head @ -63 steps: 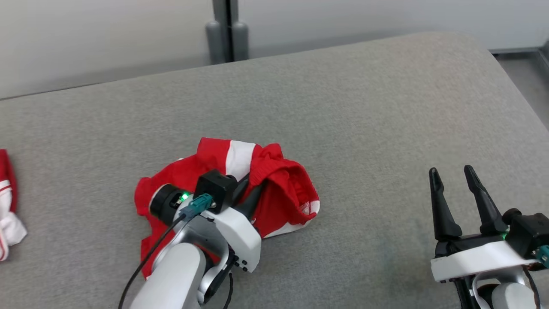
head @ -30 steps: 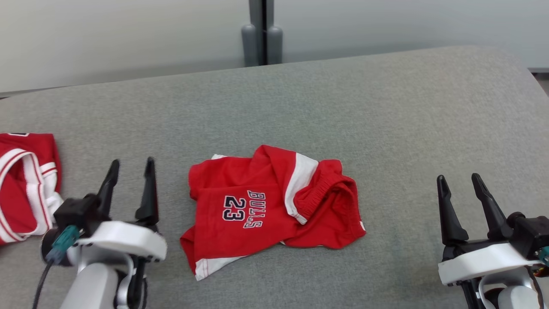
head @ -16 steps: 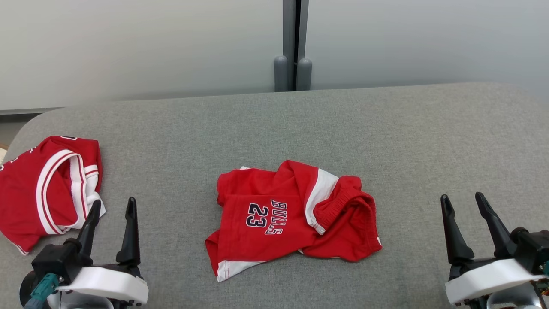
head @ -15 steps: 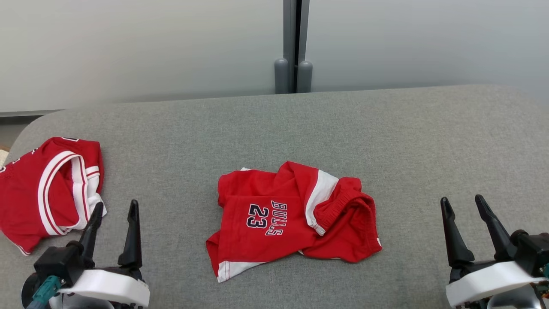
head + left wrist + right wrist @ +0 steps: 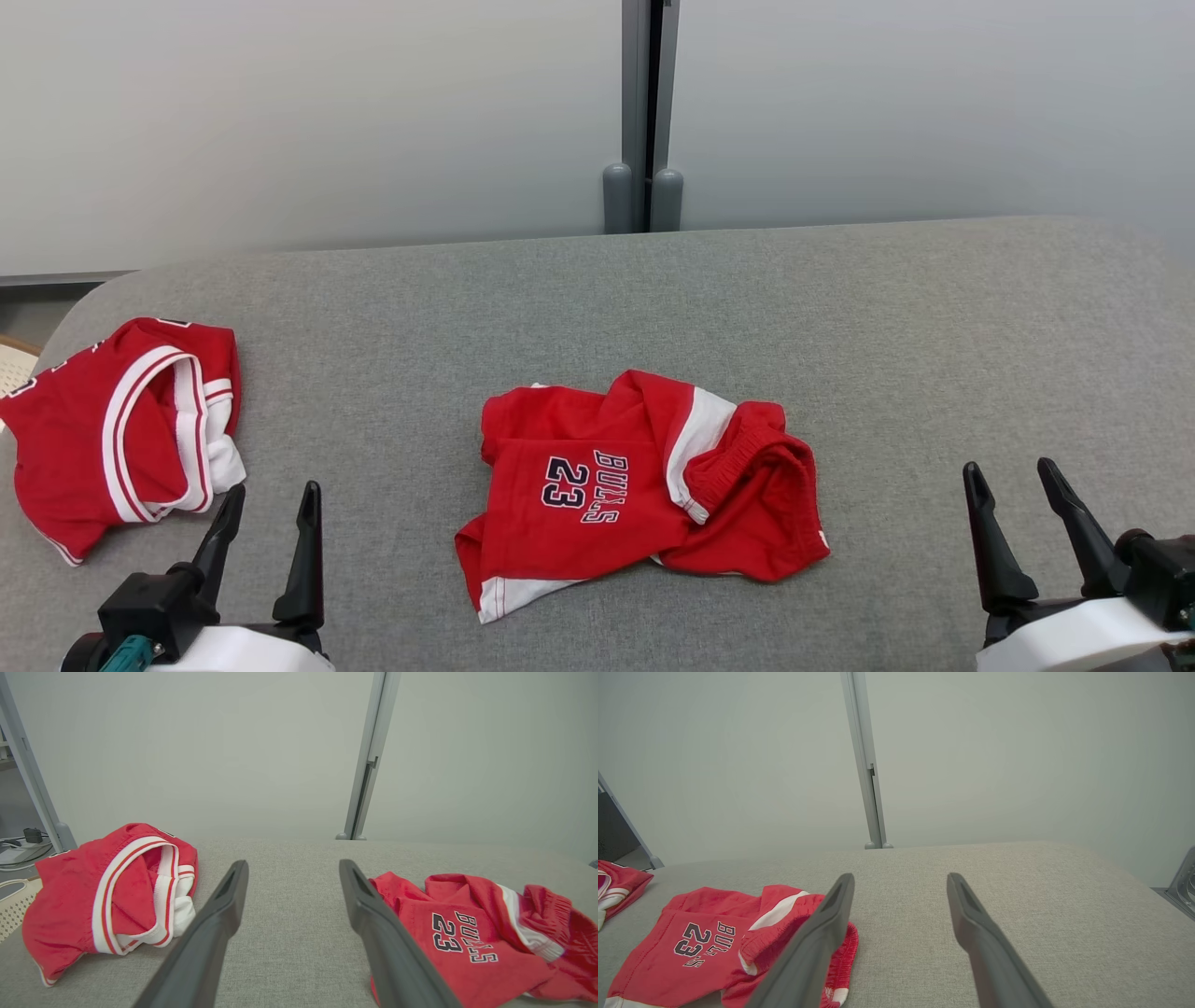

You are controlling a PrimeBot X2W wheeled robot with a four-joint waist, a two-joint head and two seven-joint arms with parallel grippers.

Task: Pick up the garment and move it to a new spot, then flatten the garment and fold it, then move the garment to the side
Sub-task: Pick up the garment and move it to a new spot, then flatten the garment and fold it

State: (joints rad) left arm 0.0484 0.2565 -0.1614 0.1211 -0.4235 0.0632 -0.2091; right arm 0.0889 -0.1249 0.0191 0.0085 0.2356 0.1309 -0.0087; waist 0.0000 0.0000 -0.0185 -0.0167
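Garment (image 5: 597, 490): red shorts with white side stripes and "BULLS 23" printed in dark letters, lying crumpled near the middle of the grey tabletop (image 5: 934, 327), waistband bunched toward the right. Bare cloth surrounds it on every side. The widest open stretch runs from its right edge to the right pincer (image 5: 1008, 467) and on toward the far right corner. The tabletop's far edge runs straight along the foot of the wall (image 5: 280, 121), where a grey post (image 5: 642, 93) stands; the far left corner is rounded.

A red jersey (image 5: 121, 439) with white trim lies at the left edge, well apart from the garment, with a clear lane of cloth between them. The left pincer (image 5: 274, 493) sits low in front of that lane, nearer the jersey, touching nothing. Both pincers are spread wide and hold nothing, fingers pointing toward the wall.

The left wrist view looks down the lane, jersey to one side and garment to the other, and adds a pale mesh basket (image 5: 14, 905) and cables (image 5: 23, 837) beyond the left edge. The right wrist view shows the garment's waistband just beside its left finger, bare cloth ahead, and a metal frame (image 5: 1183, 877) past the right edge.
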